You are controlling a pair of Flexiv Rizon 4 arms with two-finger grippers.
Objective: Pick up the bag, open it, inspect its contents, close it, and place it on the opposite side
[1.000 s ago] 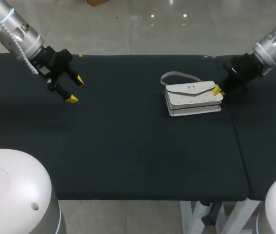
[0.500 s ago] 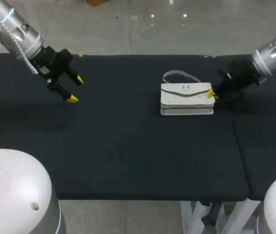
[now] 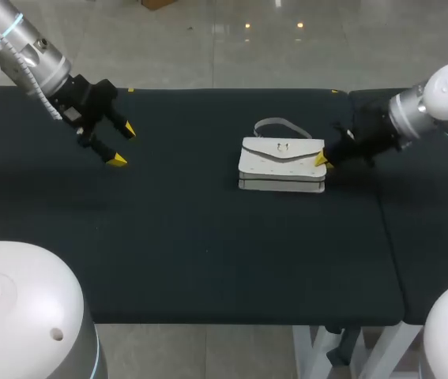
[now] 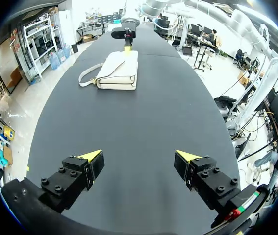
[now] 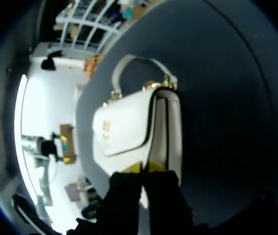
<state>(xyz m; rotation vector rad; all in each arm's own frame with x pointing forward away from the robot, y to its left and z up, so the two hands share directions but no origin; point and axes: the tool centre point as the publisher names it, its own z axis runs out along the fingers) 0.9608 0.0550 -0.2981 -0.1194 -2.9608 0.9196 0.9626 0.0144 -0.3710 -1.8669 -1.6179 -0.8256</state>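
While left pincer [image 3: 122,144] hangs spread, closed right pincer [image 3: 321,160] touches bag [image 3: 280,163]

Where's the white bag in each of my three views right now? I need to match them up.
Head view: bag right of the table's middle, right gripper at its right end.
Left wrist view: bag far ahead of the open left gripper.
Right wrist view: bag directly ahead, against that gripper.
Shared landmark: the bag's strap, looped on the table beside it.
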